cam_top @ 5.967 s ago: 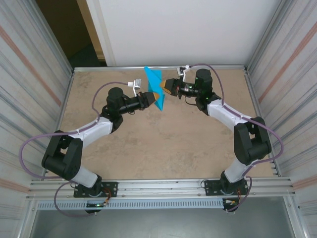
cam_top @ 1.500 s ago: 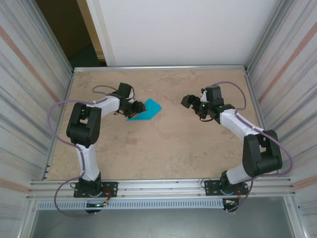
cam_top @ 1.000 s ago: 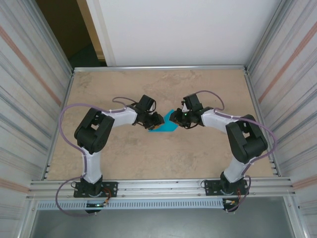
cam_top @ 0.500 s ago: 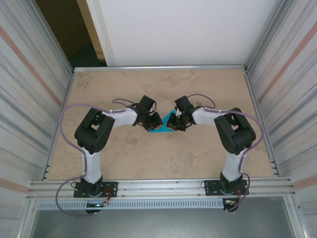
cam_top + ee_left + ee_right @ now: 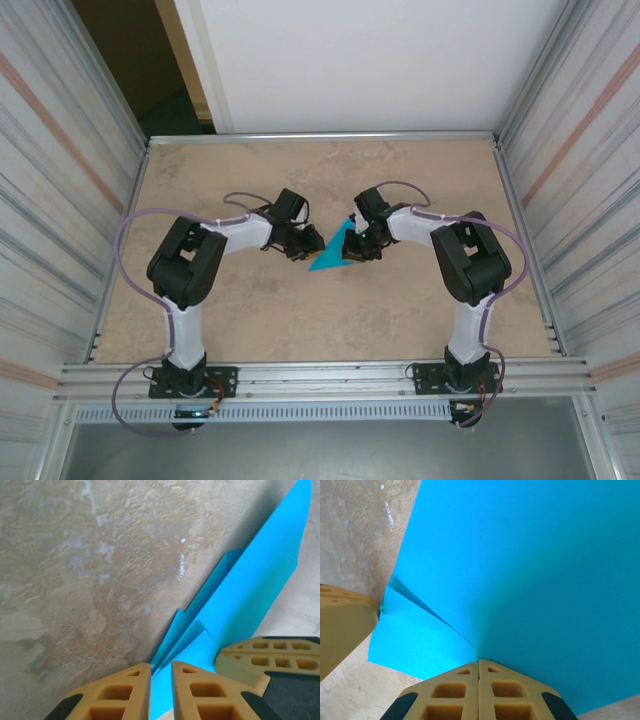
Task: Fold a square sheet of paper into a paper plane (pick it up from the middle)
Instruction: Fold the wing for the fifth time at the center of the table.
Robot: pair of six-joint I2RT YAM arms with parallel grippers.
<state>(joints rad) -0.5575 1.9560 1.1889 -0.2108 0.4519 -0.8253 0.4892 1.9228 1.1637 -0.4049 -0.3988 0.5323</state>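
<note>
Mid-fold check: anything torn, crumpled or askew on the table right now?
Nothing stands out. The blue paper, part-folded to a point, is between the left gripper and right gripper, only the right with jaws pinched on it. Creases look sharp; no tear or crumple visible.

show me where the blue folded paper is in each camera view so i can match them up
Top external: the folded paper is mid-table, between the left gripper and the right gripper.
Left wrist: it runs from bottom centre to the upper right corner.
Right wrist: it spreads from bottom centre to the top and right edges.
Shared landmark: the beige marbled table beside the paper.
</note>
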